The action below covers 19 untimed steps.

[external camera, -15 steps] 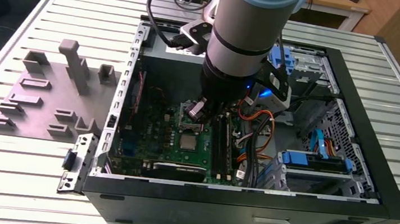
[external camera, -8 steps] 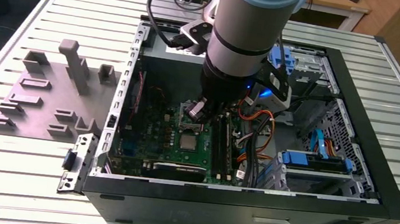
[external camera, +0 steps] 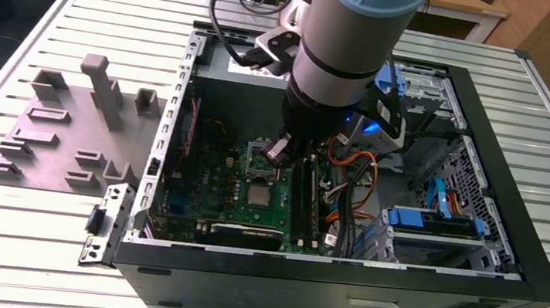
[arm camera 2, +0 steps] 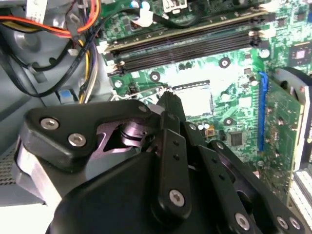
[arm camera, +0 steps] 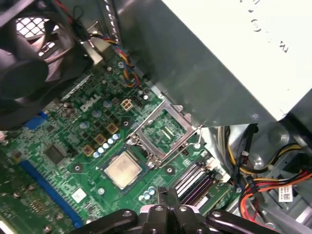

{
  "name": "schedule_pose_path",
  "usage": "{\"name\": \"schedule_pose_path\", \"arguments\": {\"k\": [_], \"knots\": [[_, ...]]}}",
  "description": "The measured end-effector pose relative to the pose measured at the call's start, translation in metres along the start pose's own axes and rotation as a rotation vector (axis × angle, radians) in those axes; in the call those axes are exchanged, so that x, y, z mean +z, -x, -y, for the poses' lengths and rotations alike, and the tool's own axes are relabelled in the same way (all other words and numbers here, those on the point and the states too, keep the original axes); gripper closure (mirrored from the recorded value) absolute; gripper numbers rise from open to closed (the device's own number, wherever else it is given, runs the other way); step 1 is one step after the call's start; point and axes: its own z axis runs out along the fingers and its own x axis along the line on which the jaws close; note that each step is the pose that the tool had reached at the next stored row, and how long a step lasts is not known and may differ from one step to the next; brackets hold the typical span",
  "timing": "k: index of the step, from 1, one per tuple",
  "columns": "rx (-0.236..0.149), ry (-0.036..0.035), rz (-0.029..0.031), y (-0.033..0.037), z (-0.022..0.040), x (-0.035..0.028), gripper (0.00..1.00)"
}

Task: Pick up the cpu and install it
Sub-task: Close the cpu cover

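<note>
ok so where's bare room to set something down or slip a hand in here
Bare slatted table around the grey fixture block and along the case front. Inside it is crowded: the tool hangs over the motherboard by the cpu, with cables and drive bay towards the exterior view's right.
</note>
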Motion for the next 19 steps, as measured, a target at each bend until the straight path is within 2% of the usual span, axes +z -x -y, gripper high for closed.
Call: {"name": "schedule_pose_path", "arguments": {"k": [3, 8, 11, 16, 19], "knots": [[-0.005, 0.0011, 0.0001, 0.0026, -0.0018, 0.0011, 0.90], [-0.070, 0.0055, -0.0050, 0.0026, -0.0019, 0.0022, 0.90], [-0.096, 0.0088, -0.0052, 0.0031, -0.0015, 0.0028, 0.90], [-0.100, 0.0101, -0.0046, 0.0095, 0.0020, 0.0037, 0.90], [-0.102, 0.0105, -0.0044, 0.0122, 0.0020, 0.0046, 0.90]]}}
